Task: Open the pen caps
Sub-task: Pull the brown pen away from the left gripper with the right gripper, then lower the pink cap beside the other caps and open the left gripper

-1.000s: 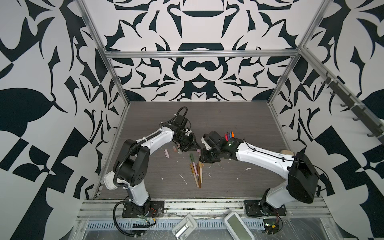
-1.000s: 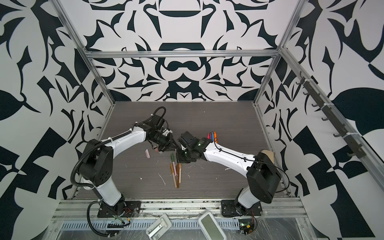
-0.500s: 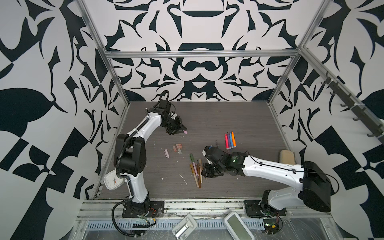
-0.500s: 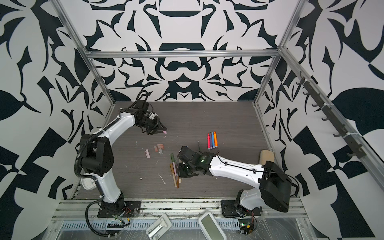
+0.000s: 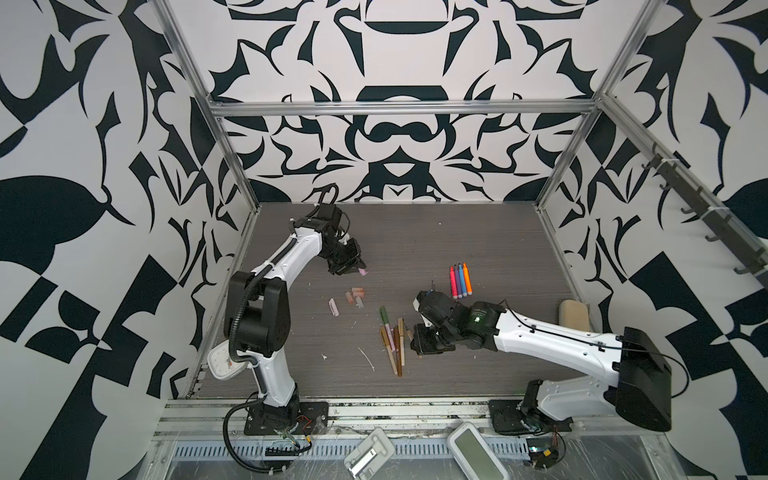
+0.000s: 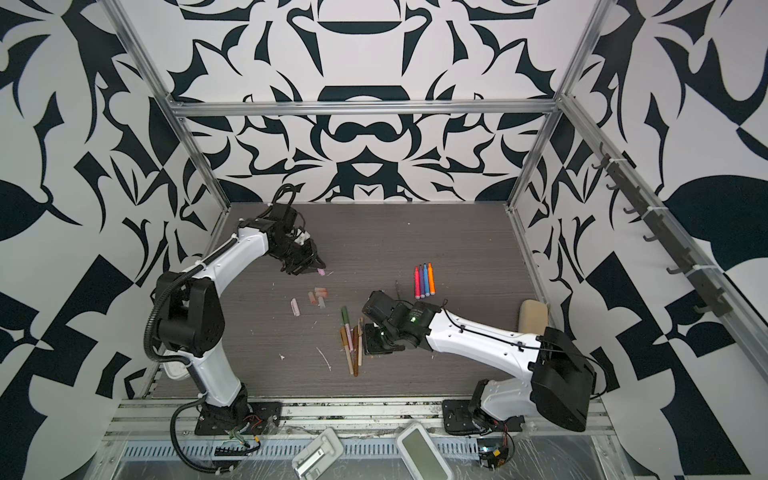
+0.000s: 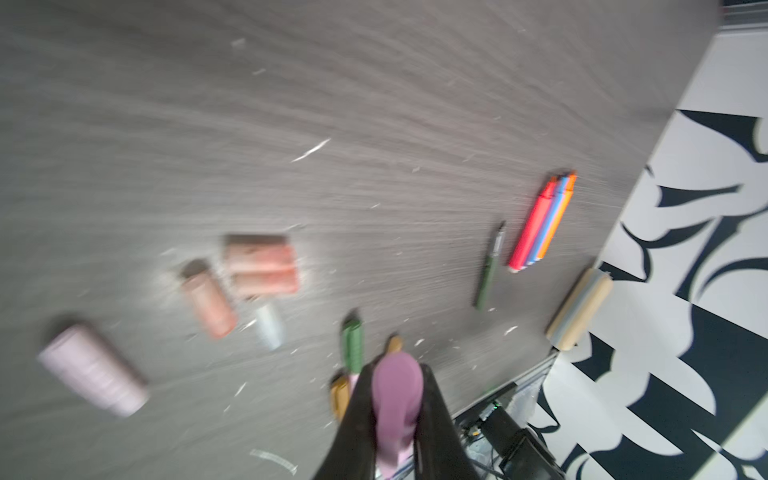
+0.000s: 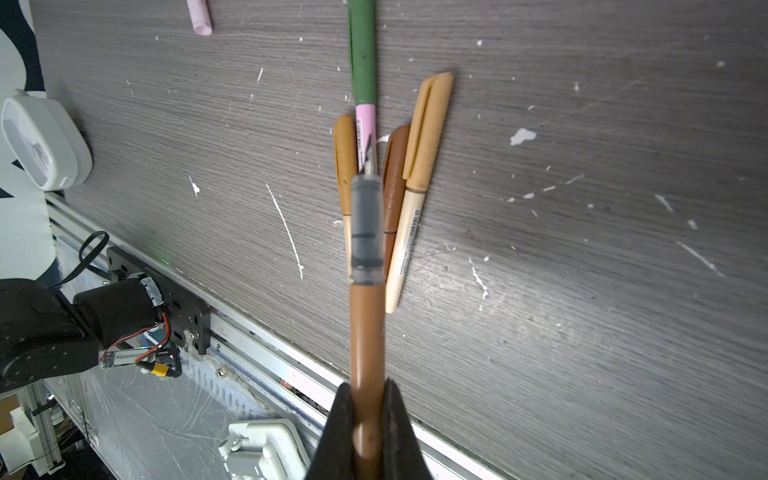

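The two arms, nose to nose over the middle of the table a second ago, now stand well apart: the pull is done and the cap is off. The left gripper has swung back and a little to the left. It is clamped narrowly on a mauve cap, carried clear of the surface a little beyond the loose caps already lying there. The right gripper has dropped toward the near middle, pinched tight on the brown pen. The pen's grey nib section is now bare, poised over the heap of muted pens. At least three pens in that heap wear caps. So I judge this pen finished and ready to set down, the cap due to join the others, and more pens left to open. The bright pens lie in a row apart.
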Controlling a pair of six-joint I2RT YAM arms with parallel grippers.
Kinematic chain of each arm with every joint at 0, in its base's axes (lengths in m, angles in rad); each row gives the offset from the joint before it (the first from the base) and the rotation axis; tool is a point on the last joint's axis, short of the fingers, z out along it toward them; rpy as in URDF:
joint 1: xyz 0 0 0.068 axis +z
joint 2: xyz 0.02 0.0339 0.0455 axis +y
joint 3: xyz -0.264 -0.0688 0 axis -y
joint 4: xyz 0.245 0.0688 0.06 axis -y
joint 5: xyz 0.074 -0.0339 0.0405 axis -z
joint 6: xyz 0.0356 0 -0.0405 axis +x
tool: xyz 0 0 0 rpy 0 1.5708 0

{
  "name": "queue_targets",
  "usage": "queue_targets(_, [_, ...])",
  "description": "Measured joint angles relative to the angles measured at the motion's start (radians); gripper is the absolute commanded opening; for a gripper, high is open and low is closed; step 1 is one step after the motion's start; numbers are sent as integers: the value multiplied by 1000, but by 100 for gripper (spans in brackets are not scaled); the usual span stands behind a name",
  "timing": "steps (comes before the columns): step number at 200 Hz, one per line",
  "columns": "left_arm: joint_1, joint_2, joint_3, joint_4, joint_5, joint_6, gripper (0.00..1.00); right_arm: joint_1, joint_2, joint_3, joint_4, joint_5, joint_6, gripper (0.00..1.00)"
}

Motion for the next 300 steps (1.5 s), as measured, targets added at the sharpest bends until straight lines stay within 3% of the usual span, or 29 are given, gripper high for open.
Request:
queue_targets(58, [129, -144, -228, -43, -114, 31, 0, -8, 35, 0, 0, -2, -1, 0])
queue_targets(104, [134, -164, -314, -66, -191, 47, 0, -12, 85, 8, 0, -12, -10, 0])
queue_targets(124, [134, -164, -332, -68, -212, 56, 24, -12, 97, 19, 0, -16, -15, 0])
queue_targets(144, [134, -164, -347, -63, -219, 69, 30, -13, 98, 26, -1, -19, -19, 0])
queue_targets(205, [134, -124, -349, -27, -214, 90, 25, -14, 96, 31, -8, -18, -26, 0])
queue_targets(300, [134, -95, -351, -8, -193, 95, 31, -19, 80, 31, -20, -18, -26, 0])
